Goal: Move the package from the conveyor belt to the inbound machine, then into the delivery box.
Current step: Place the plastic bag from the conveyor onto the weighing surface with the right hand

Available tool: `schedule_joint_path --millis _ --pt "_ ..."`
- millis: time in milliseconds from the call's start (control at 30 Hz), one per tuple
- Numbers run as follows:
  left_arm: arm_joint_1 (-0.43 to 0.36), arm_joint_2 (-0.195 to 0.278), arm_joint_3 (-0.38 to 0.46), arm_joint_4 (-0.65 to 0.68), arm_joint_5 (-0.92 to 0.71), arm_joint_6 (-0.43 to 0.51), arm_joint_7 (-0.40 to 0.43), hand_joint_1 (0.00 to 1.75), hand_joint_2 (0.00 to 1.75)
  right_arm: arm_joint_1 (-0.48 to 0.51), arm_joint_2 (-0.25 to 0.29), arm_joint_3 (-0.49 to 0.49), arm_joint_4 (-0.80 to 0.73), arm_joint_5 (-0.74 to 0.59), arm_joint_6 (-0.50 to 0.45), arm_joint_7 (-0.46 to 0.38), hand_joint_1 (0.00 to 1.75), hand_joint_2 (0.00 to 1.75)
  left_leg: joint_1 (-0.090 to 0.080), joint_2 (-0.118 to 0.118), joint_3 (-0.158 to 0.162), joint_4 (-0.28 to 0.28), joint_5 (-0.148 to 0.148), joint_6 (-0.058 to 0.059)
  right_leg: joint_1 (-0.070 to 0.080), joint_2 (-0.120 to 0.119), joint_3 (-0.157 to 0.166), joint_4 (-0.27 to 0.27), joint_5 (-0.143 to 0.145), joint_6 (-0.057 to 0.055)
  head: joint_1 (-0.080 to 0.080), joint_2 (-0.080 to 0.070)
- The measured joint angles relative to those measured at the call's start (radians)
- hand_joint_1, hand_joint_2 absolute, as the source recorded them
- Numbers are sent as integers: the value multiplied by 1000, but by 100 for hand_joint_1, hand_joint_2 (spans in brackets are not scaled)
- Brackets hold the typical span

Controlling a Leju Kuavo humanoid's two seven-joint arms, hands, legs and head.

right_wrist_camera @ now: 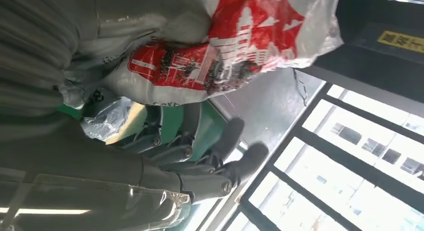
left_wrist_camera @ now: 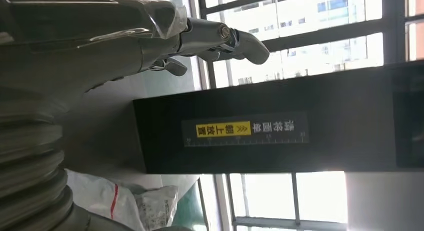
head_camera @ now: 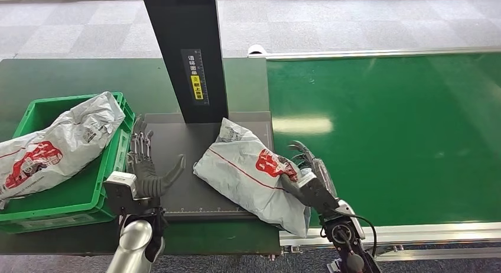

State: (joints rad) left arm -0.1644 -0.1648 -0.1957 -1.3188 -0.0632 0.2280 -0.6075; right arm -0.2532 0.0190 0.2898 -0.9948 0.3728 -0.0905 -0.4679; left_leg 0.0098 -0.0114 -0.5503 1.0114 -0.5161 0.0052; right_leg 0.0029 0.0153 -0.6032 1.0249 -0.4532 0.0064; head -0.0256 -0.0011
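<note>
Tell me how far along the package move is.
Done: the package is off the belt and lies on the machine plate. In hand: the right hand touches its edge; left hand is open beside it. Left: moving it into the box.

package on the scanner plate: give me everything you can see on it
The package is a soft grey-white plastic mailer bag, crinkled, with a red printed graphic and a thin red line across its face. It lies flat and skewed on the dark plate of the inbound machine, in front of the black column, one corner overhanging the plate's near edge. The right hand rests against its belt-side edge. The left hand stands apart, not touching it.
</note>
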Motion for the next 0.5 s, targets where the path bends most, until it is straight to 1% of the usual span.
schedule_joint_path --millis 100,200,367,500 --pt "-9 6 -36 23 -76 -35 44 0 175 13 4 -22 -18 -107 82 -21 0 175 0 0 0 0 0 0 0 0 0 0 0 0 0 0" --pt "-28 14 -88 72 -213 -55 125 0 175 20 6 -41 -32 -185 148 -29 0 175 0 0 0 0 0 0 0 0 0 0 0 0 0 0" --pt "-67 26 -178 193 -519 -32 280 0 175 32 7 -58 -53 -201 175 -28 0 175 0 0 0 0 0 0 0 0 0 0 0 0 0 0" --pt "-101 27 -246 293 -747 -33 374 0 175 38 9 -67 -70 -203 190 -16 0 175 0 0 0 0 0 0 0 0 0 0 0 0 0 0"
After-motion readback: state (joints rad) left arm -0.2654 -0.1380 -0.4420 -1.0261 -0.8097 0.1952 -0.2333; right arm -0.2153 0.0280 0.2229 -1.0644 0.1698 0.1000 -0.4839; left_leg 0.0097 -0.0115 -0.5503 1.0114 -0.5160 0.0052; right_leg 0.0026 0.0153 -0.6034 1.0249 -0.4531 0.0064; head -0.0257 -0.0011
